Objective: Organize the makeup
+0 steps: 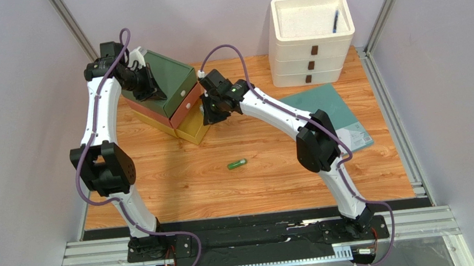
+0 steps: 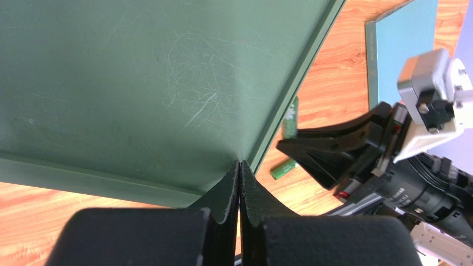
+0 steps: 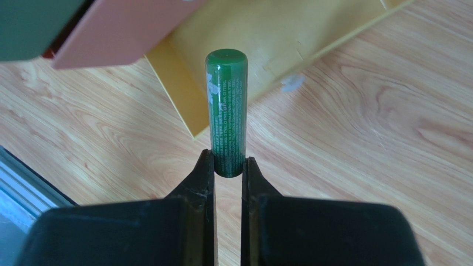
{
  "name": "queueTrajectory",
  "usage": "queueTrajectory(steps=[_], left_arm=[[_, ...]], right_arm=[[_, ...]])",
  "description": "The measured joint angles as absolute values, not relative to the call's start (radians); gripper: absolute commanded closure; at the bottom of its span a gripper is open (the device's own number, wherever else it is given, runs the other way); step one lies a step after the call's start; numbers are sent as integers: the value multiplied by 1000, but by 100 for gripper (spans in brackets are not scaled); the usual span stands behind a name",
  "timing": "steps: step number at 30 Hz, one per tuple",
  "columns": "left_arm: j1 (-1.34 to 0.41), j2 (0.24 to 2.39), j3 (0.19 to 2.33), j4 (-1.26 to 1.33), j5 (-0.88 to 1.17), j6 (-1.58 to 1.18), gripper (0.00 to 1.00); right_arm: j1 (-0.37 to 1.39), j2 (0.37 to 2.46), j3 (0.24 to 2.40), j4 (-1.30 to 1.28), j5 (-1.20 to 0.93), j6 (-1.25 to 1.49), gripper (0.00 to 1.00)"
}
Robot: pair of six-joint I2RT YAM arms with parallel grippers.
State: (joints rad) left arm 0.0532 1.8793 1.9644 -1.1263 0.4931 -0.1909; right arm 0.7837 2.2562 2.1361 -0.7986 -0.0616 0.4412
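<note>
Layout across the bench [image 1: 179,193]

A drawer stack [image 1: 172,97] stands by the far left corner, a tray tower [image 1: 311,51] at the far right corner with a pen [image 1: 335,21] in its top tray; a book [image 1: 332,119] lies just before the tower, near the right edge. A loose tube [image 1: 237,164] lies mid-bench; a second tube [image 3: 226,122] (pinched in the right gripper [image 3: 227,166]) hangs beside the stack's lowest drawer [image 3: 261,44], on its right.

White-shelled twin arms, black at the joints.
White links on left arm [image 1: 98,112] and right arm [image 1: 272,111], black joint housings, a purple cable looped along each; matte black wedge fingers [image 3: 194,191]; faint white lettering on one wrist motor, possibly a label.
</note>
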Motion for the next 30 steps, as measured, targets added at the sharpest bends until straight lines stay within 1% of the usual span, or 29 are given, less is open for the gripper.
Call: queueTrajectory(steps=[4,7,8,9,10,11,13,14,15,16,17,25,30], left_arm=[[53,1879,1964,-1127,493,-191,100],[53,1879,1964,-1127,493,-191,100],[53,1879,1965,-1127,493,-191,100],[53,1879,1965,-1127,493,-191,100],[53,1879,1965,-1128,493,-191,100],[53,1879,1965,-1128,493,-191,100],[53,1879,1965,-1128,493,-191,100],[53,1879,1965,-1129,493,-191,100],[53,1879,1965,-1129,493,-191,100],[53,1879,1965,-1129,493,-191,100],[53,1879,1965,-1129,493,-191,100],[53,1879,1965,-1131,493,-191,100],[53,1879,1966,-1133,493,-191,100]], right_arm=[[784,2328,2234,-785,-96,489,100],[784,2370,2289,-771,-115,529,97],[784,2380,2296,-761,-122,544,91],[784,2384,2299,-758,-125,552,88],[784,2390,2301,-748,-132,567,80],[784,2394,2301,-744,-135,574,69],[783,2407,2311,-739,-144,587,57],[783,2410,2311,-738,-147,594,45],[783,2413,2311,-738,-149,596,41],[783,2413,2310,-736,-150,599,36],[783,2413,2305,-733,-150,595,34],[783,2379,2217,-703,-146,577,33],[780,2244,2052,-728,-134,541,32]])
